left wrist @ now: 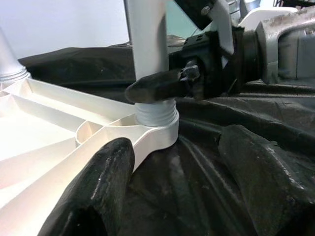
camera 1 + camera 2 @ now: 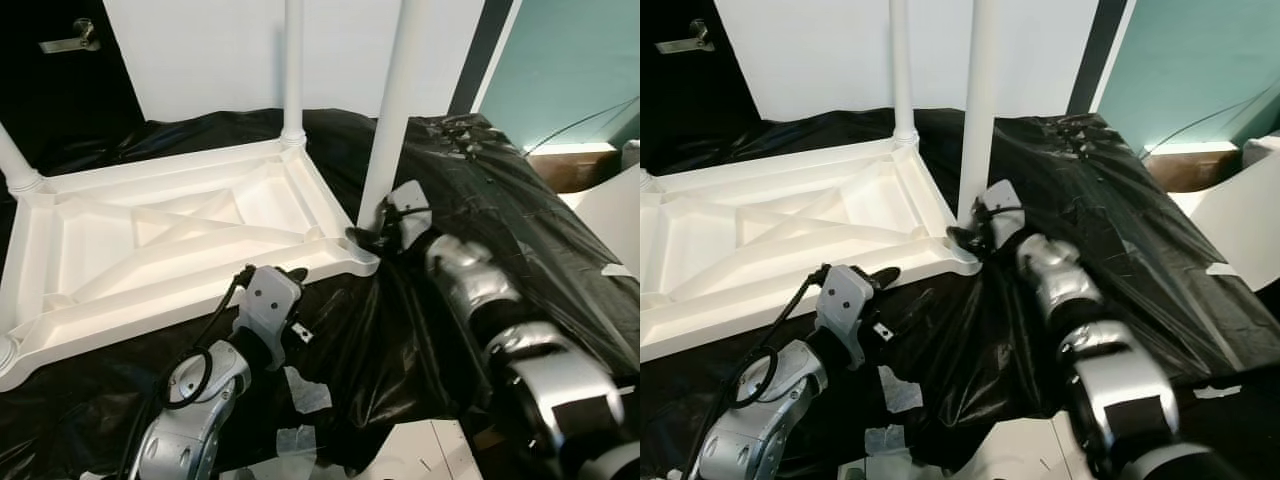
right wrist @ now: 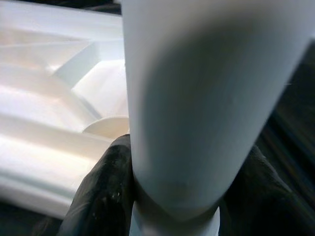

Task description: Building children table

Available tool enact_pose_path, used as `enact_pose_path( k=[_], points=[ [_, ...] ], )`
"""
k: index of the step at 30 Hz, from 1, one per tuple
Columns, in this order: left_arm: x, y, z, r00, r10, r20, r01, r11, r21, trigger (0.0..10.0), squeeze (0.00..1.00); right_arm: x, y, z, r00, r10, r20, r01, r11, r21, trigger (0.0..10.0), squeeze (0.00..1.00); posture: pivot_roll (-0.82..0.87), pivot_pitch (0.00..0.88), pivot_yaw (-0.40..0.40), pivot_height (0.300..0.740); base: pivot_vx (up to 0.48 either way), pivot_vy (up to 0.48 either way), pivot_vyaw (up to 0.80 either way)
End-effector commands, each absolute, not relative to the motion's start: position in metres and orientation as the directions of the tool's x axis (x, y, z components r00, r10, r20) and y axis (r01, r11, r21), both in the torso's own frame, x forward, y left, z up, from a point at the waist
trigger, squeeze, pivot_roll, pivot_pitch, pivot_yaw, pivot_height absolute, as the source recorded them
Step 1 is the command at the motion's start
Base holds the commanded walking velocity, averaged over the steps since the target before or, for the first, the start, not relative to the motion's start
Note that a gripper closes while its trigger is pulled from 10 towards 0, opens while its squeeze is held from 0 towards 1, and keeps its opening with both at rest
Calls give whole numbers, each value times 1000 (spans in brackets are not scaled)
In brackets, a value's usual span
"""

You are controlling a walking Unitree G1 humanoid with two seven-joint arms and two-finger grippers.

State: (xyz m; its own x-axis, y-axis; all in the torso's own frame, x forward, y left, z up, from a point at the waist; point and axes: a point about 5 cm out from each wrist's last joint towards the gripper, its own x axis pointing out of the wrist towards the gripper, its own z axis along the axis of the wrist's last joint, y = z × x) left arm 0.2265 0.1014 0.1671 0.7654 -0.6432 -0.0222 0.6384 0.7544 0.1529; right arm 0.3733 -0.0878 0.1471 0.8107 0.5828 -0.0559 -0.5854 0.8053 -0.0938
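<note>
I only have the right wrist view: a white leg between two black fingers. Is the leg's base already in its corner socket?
Observer: Yes. In the left wrist view the threaded base of the leg sits in the corner socket of the upturned tabletop.
Operator: Where's the left arm?
Observer: The left gripper is at the tabletop's near edge, fingers open, gripping nothing.
Operator: Any other legs fitted?
Observer: One stands upright at the far corner; another is at the far left corner.

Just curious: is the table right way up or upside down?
Upside down: the table top lies ribbed side up, legs pointing upward, right gripper clamping one.
</note>
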Motion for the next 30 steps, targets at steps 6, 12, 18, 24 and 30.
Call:
enact_pose_path(
  k=[6,12,18,24,30],
  points=[
    [237,110,156,871,-486,-78,491,847,204,10000,0,358,-68,125,885,452,-110,-457,889,-30,10000,0,136,56,-82,740,0,0,0],
    [245,113,153,898,-426,-105,439,875,202,10000,0,346,-64,127,939,333,-82,-332,943,20,10000,0,119,66,-73,740,0,0,0],
    [251,119,153,915,-388,-108,402,889,220,10000,0,344,-79,133,951,303,-56,-301,953,38,10000,1000,116,67,-71,740,0,0,0],
    [254,127,155,927,-363,-96,375,897,234,10000,0,345,-103,138,925,380,-6,-380,925,10,10000,1000,112,65,-71,740,0,0,0],
    [251,129,158,924,-374,-77,381,893,239,10000,0,348,-132,141,855,519,-6,-519,855,-18,10000,0,121,60,-76,740,0,0,0]
  ],
)
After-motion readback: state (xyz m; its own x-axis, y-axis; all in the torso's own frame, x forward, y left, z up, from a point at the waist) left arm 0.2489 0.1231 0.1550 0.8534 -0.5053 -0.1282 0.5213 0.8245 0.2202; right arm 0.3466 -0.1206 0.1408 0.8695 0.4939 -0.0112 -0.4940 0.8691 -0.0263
